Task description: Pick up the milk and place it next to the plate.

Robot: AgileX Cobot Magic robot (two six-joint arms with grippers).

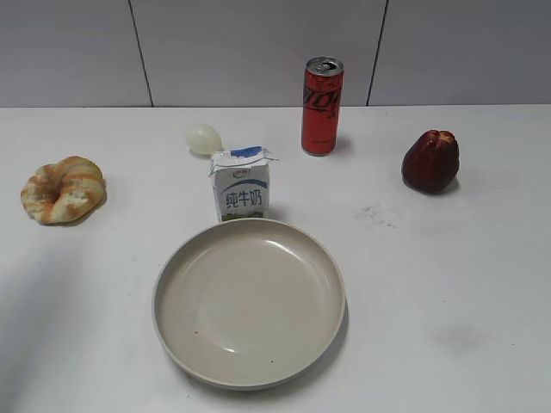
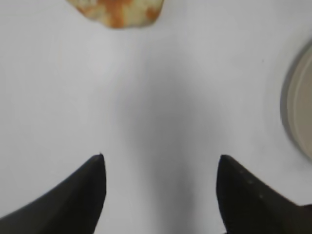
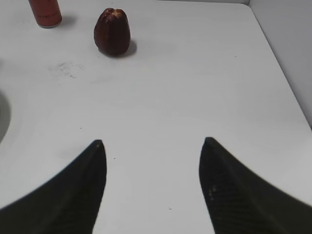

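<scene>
Milk [image 1: 241,187] stands upright at centre of the exterior frame, long axis vertical, printed face toward the camera, its base touching or just behind the far rim of the plate [image 1: 250,301], which fills the lower middle. Neither arm shows in the exterior view. Left gripper [image 2: 161,163] is spread wide and empty over bare table [image 2: 161,97]; its wrist view has the bread roll [image 2: 117,10] at the top edge and the plate rim [image 2: 297,107] at the right edge, milk not in frame. Right gripper [image 3: 152,142] is likewise parted and holding nothing; its view shows the dark red fruit [image 3: 112,31] upper left, the red can [image 3: 45,12] at the top left corner, a sliver of plate at the left edge, milk again out of frame. Judgement: milk lies up and right of the left gripper, up and left of the right one; the left looks a little nearer, though that is uncertain. Neighbours: egg [image 1: 204,138] up-left of the carton, can [image 1: 322,105] up-right, both apart from it. Open room is widest left and right of the plate; the table's right edge shows in the right wrist view. Risk: clipping the plate rim on approach, tipping the carton.
</scene>
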